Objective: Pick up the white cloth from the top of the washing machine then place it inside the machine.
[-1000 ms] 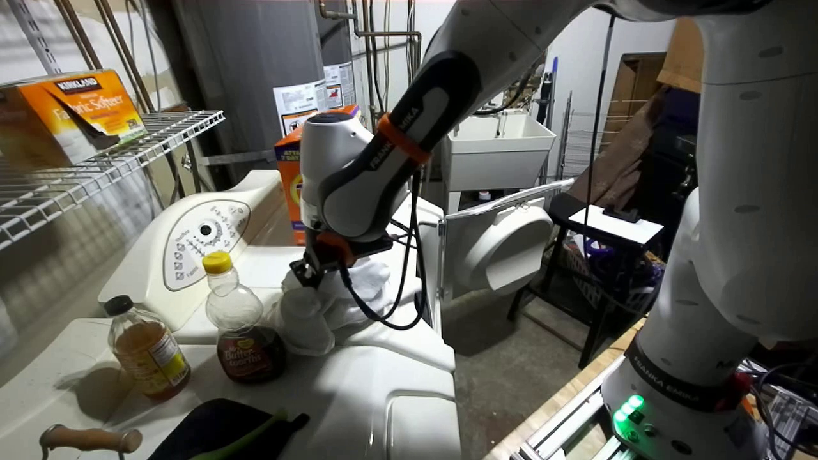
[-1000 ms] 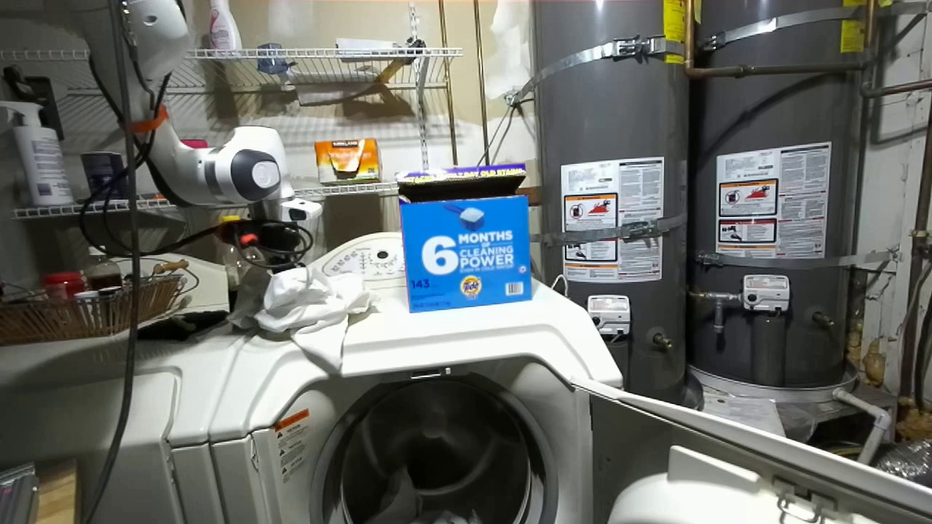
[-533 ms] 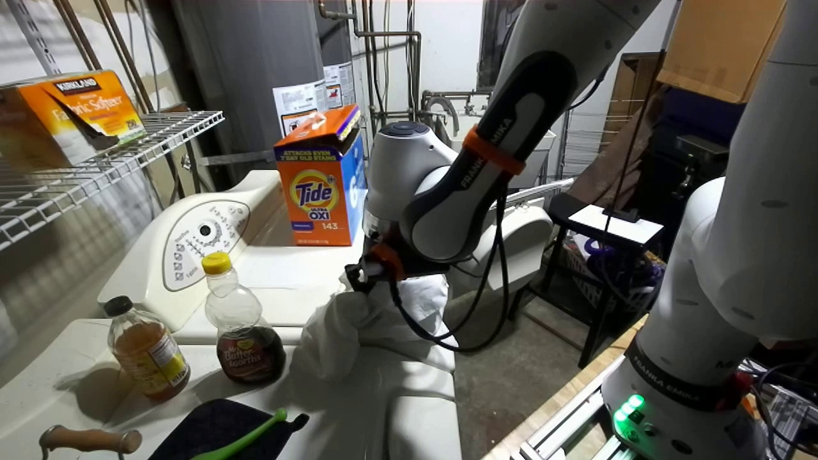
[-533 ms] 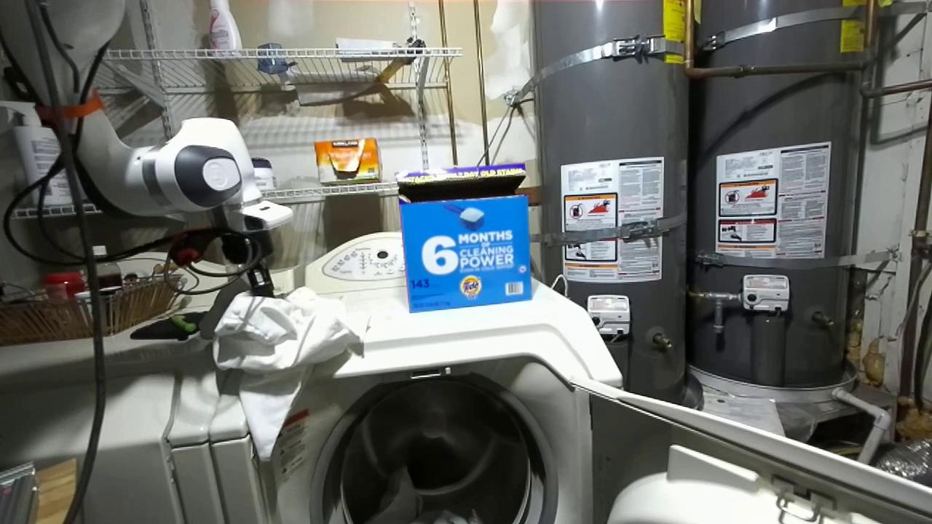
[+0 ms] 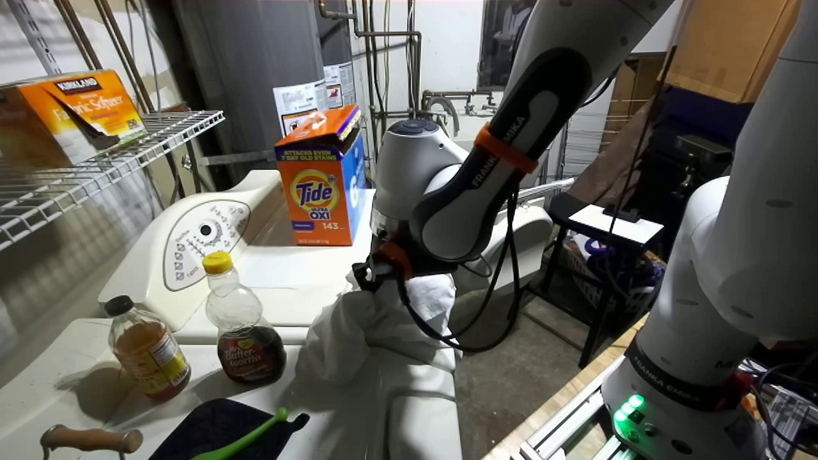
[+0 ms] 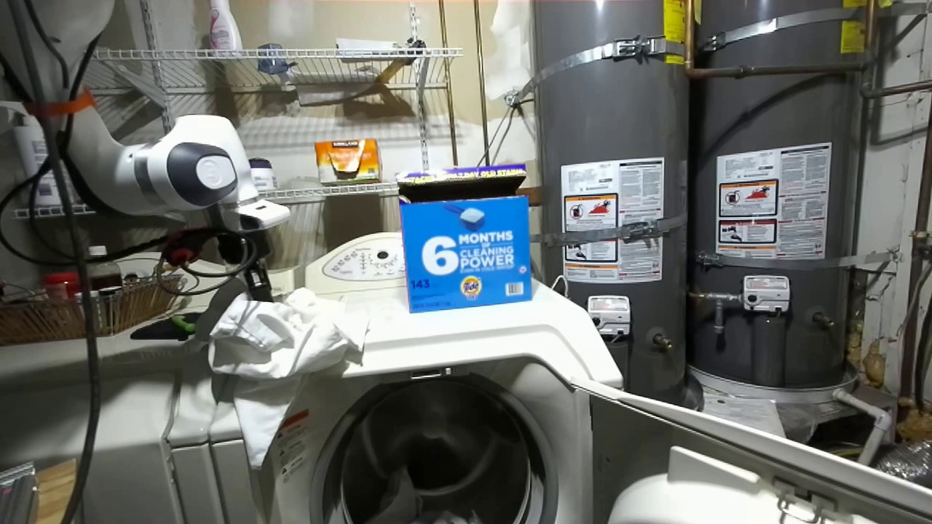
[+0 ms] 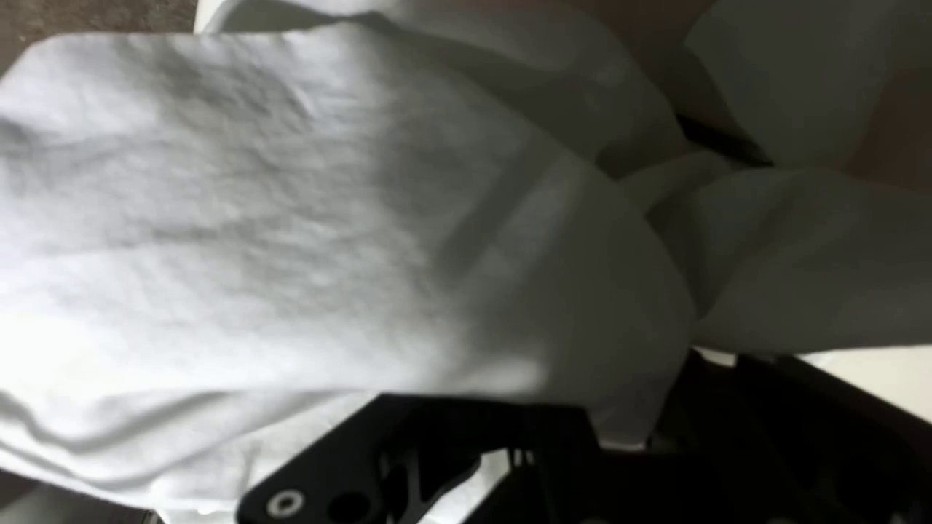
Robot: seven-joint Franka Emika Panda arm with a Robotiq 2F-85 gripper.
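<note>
The white cloth (image 5: pixel 342 326) hangs bunched under my gripper (image 5: pixel 365 280) at the front part of the machine tops. In an exterior view the cloth (image 6: pixel 273 338) shows left of the round opening, with one corner hanging down over the front. My gripper (image 6: pixel 258 284) is just above it. In the wrist view the cloth (image 7: pixel 277 218) fills most of the picture, and a fold lies between the dark fingers (image 7: pixel 630 415), which are shut on it. The fingertips are partly covered by cloth. The washing machine (image 6: pixel 473 342) has its round drum opening (image 6: pixel 437 444) uncovered.
The machine's door (image 6: pixel 699 502) stands open to the side. A Tide box (image 6: pixel 466 255) stands on top of the machine. Two bottles (image 5: pixel 150 358) (image 5: pixel 249 351) and a dark item with a green handle (image 5: pixel 230 434) lie near the cloth. Some fabric (image 6: pixel 444 518) shows inside the drum.
My gripper has pulled the cloth away from the back of the machine towards its front edge. A cloth corner now hangs lower over the front. Over the last half second it moved only slightly.
</note>
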